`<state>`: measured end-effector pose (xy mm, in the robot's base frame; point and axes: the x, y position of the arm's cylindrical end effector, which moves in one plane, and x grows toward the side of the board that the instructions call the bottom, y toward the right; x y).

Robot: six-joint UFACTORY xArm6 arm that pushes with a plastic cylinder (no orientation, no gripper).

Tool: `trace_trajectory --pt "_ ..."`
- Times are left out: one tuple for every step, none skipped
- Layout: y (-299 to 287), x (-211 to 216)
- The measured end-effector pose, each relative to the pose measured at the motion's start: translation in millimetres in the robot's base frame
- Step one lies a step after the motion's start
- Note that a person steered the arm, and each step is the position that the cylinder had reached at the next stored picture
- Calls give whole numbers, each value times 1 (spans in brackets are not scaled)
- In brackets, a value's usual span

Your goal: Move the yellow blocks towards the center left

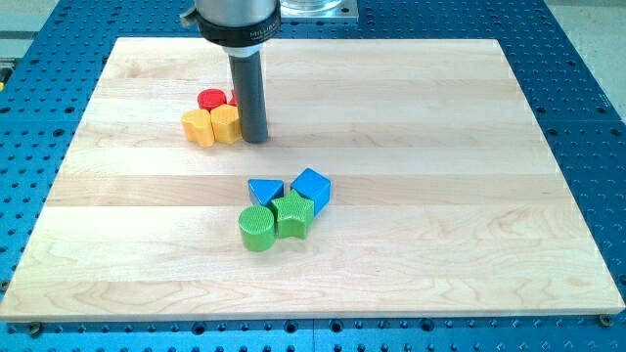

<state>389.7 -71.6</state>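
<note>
Nearest the bottom edge of the pale wooden tabletop [509,196], a little left of its middle, sits a tight cluster of four blocks. A green cylinder [257,229] with a finely ribbed top stands closest to that edge, touching a green star-shaped block [293,214] on its right, ribbed in the same way. Just behind them lie a smooth blue triangle [265,191] and a smooth blue cube-like block [311,187], turned so one corner faces the bottom edge.

Farther back, toward the top left corner, is the second cluster. Two yellow blocks rest side by side and touching: the left yellow block [199,127] looks heart-shaped, and the right yellow block [225,124] looks roughly hexagonal, both matte and smooth. Behind them a red cylinder [211,99] touches both, and a sliver of another red block [235,96], whose shape I cannot make out, shows beside my rod.

I carry no hand, only a straight dark grey rod; my tip [254,139] stands on the wood, pressed against the right side of the right yellow block.
</note>
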Motion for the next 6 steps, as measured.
trace_trajectory --pt "-10 -1" --pt "7 -18" --pt "-9 -26" --pt "-46 -4" --pt "-73 14" --pt "-87 9"
